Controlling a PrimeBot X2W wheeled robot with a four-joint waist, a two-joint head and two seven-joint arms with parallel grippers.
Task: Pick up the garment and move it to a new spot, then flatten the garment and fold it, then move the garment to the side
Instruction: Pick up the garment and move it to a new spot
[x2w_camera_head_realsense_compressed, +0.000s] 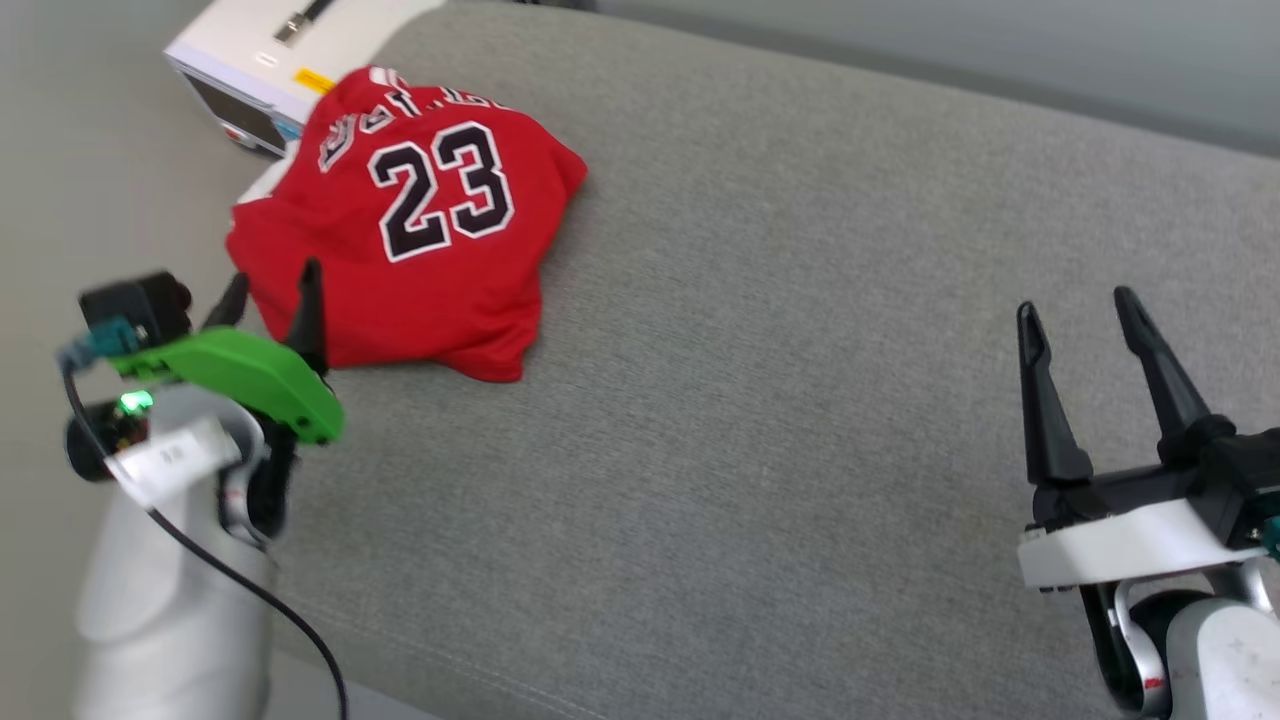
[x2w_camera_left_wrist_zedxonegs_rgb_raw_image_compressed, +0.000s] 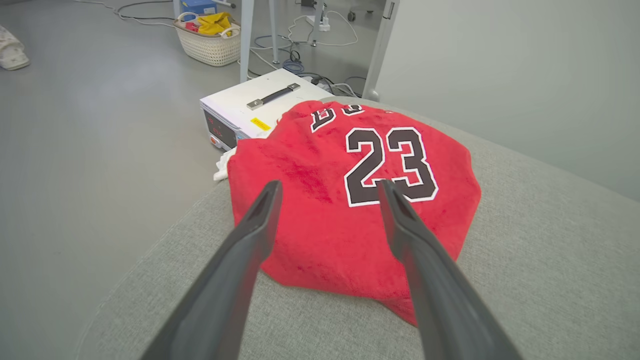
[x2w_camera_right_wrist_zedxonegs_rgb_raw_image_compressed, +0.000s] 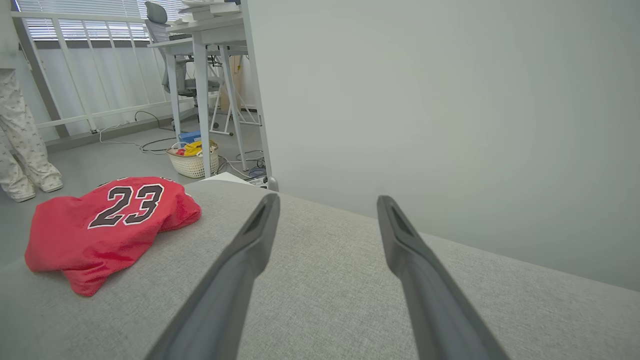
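- We are holding our left gripper (x2w_camera_head_realsense_compressed: 275, 278) with its fingers spread wide, aimed at the near hem of the garment (x2w_camera_head_realsense_compressed: 420, 250). It looks just short of the cloth and is gripping nothing.
- The garment is lying bunched in a heap at the far left corner of the grey cushion (x2w_camera_head_realsense_compressed: 800, 400), number side up. Its far edge is reaching over the rim toward the white box (x2w_camera_head_realsense_compressed: 250, 70) just beyond.
- Our right gripper (x2w_camera_head_realsense_compressed: 1075, 303) is waiting over bare cushion, equally spread and empty, well apart from the garment.
- If we are coming in low from the near side, we are risking a shove, and the heap could slide over the rim onto the box or the floor.
- If we are closing on the top layer only, the rest could be dragging and twisting as we lift, which would make flattening harder.
- The cushion is looking soft (our judgement, from the weave), so fingertips pressing down could be catching upholstery along with the cloth.
- A white sleeve (x2w_camera_left_wrist_zedxonegs_rgb_raw_image_compressed: 222, 165) is peeking out at the left rim, beside the box, and it could be snagging on a corner there as the garment rises.
- With the right arm so far off, one gripper alone is carrying the lift, so a weak pinch would mean a drop.
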